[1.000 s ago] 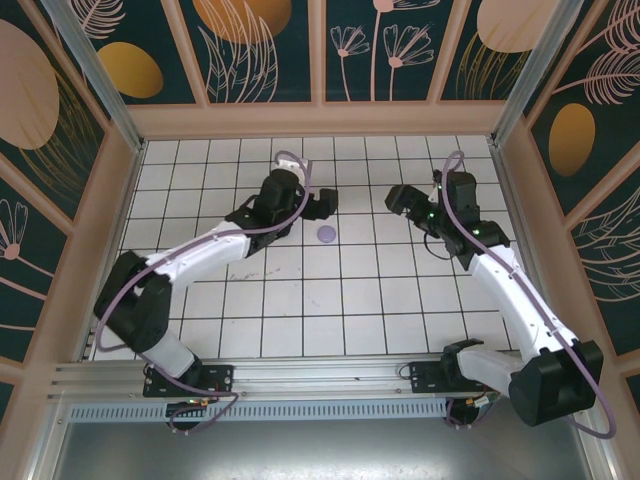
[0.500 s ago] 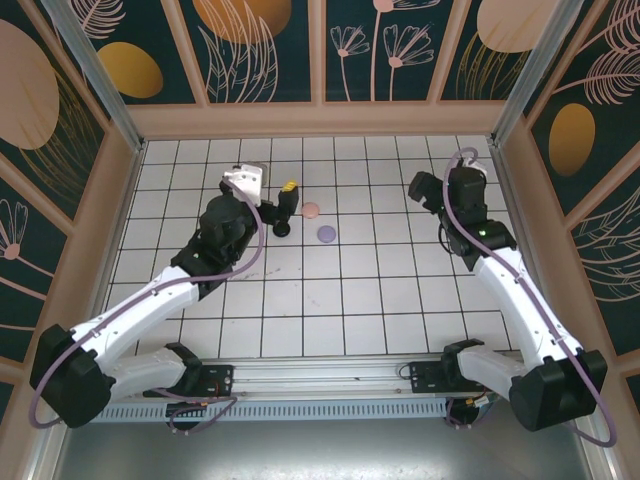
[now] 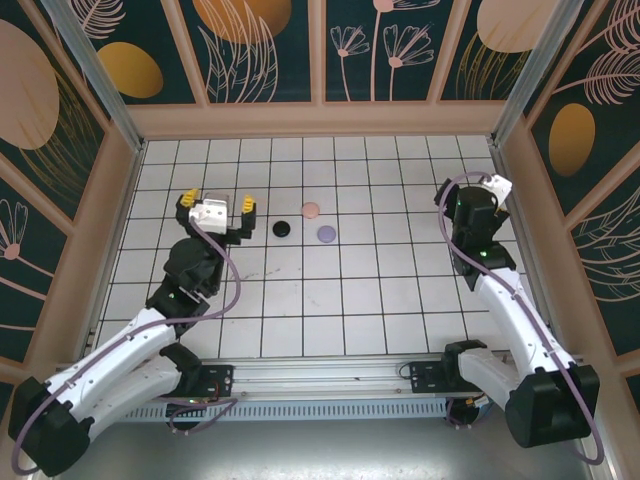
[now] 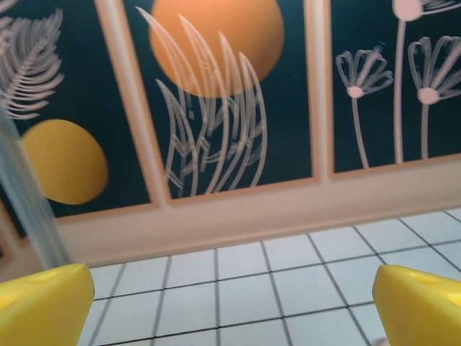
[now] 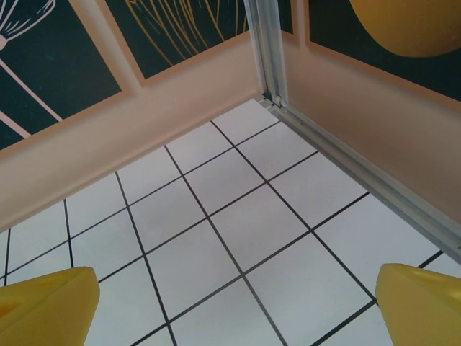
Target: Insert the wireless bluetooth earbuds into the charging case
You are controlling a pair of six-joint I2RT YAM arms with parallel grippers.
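The left gripper (image 3: 217, 201) and right gripper (image 5: 232, 308) stood wide open and empty, well apart from the black case (image 3: 282, 228), pink case (image 3: 310, 210) and lavender case (image 3: 326, 233) at mid-tabletop (image 3: 400, 290), where the earbuds, too small to make out, could spill if a careless reach knocked one.

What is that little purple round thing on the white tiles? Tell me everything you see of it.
The lavender disc is small, round, smooth-looking, smaller than one tile. It lies flat on the white tiled table, apart from a black disc and a pinkish disc close by. Only the table touches it.
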